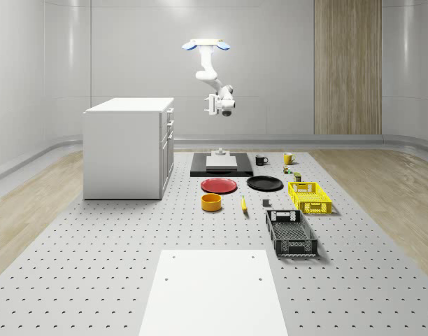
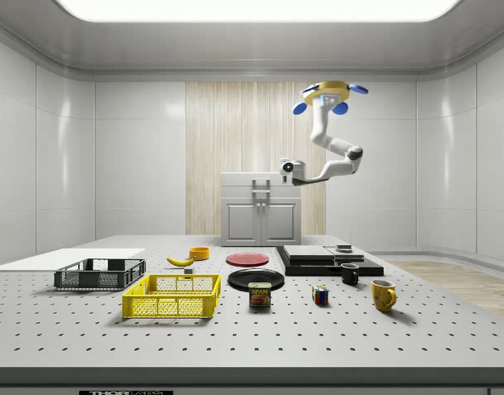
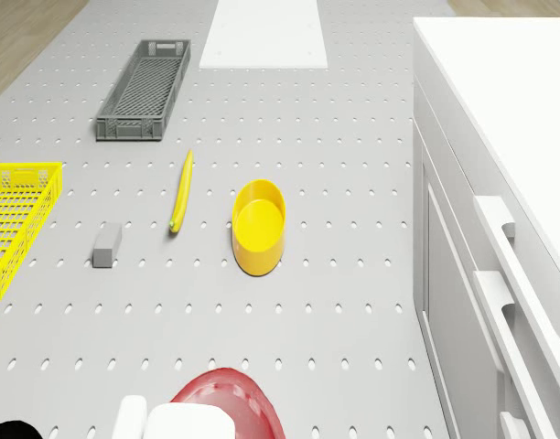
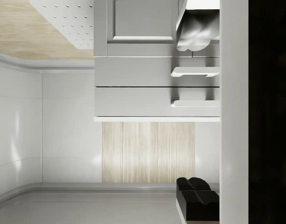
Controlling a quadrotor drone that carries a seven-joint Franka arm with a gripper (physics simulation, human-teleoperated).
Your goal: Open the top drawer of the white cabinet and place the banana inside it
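Side view: gripper [image 2: 261,191] hides cabinet [image 2: 260,220] handle | finger gap unclear | drone [image 2: 329,92] hovering

Open air lies between the hovering gripper [image 1: 215,106] and the cabinet [image 1: 129,148] front with its closed drawers, while on the table [image 1: 95,238] the bowl [image 1: 211,202] sits just beside the banana [image 1: 243,204], toward the cabinet.

I'm seeing my drone [image 2: 329,88] showing a yellow-and-white body with blue rotors; its white arm [image 2: 328,140] is carrying dark joint bands, ending in a white gripper [image 1: 212,106].
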